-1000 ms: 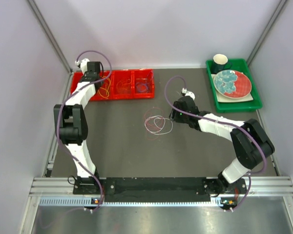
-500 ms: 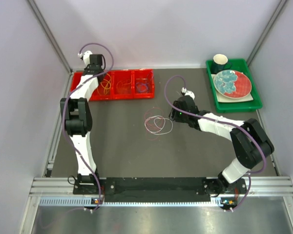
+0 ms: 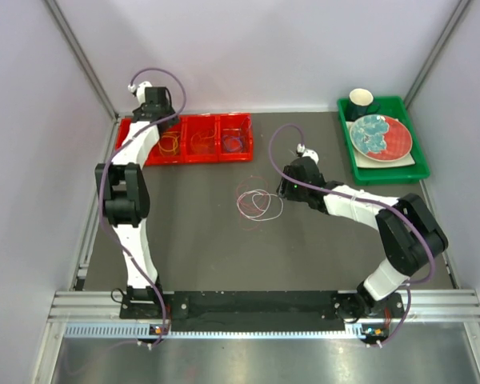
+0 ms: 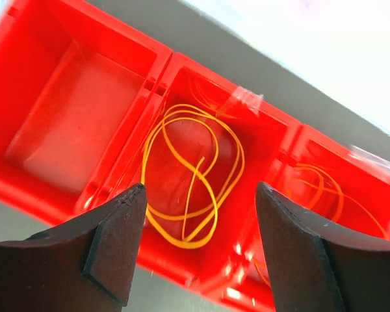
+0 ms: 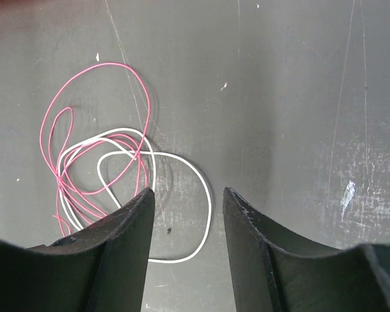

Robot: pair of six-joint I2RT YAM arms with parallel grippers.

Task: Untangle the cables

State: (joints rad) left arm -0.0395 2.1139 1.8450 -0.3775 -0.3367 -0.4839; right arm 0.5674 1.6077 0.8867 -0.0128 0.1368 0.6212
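top: overhead, whole table [image 3: 208, 240] | left wrist: close above red tray [image 4: 162, 62] | right wrist: close above cables [image 5: 140, 151]

The left arm [image 3: 126, 188] reaches far forward, nearly straight; the left pincer [image 4: 200, 194] points down, jaws spread wide, holding nothing. The right arm [image 3: 360, 204] folds inward at the elbow; the right pincer [image 5: 187, 195] sits low, jaws parted, holding nothing

Both arms [image 3: 138, 254] are white with black joints [image 3: 122, 200], lilac cables [image 3: 154, 70] and black fingers [image 4: 114, 244].

Left arm swung farther back; left claw [image 4: 200, 195] opened over yellow cable [image 4: 182, 245].
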